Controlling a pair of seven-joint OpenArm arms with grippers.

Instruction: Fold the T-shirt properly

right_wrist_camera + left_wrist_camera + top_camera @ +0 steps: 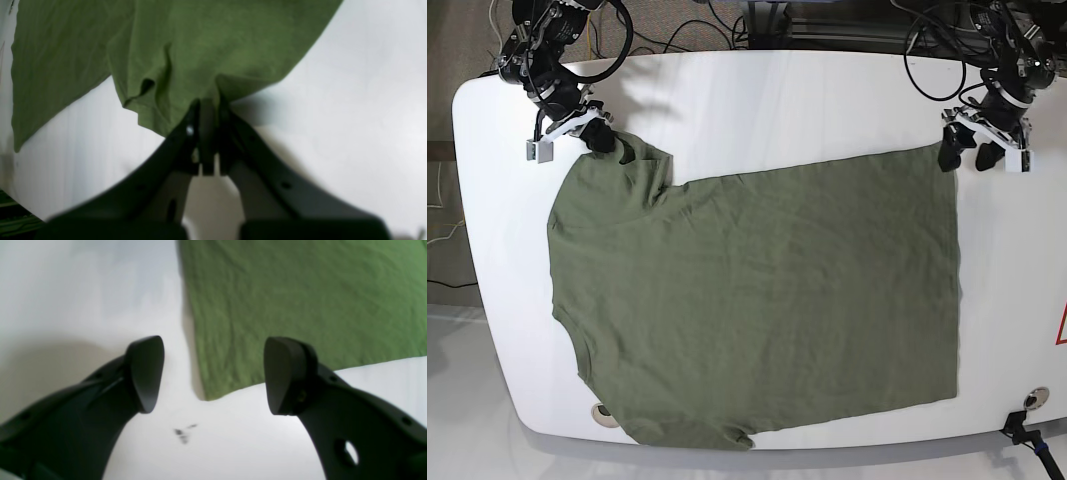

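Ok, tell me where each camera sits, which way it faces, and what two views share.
Left wrist: on the left arm, facing down past its open left pincer at a shirt corner on the table.
Right wrist: on the right arm, facing down its right pincer, shut on a shirt sleeve.
Base: overhead, facing down at the whole table with both arms.
All three share the green shirt.

The white desk [757,100] had rounded corners, and a small dark smudge [183,433] marked its surface. Black cables [727,25] lay tangled behind its far edge. A red-and-white sticker [1060,325] sat at one side edge, with round holes [1035,396] near the front corners
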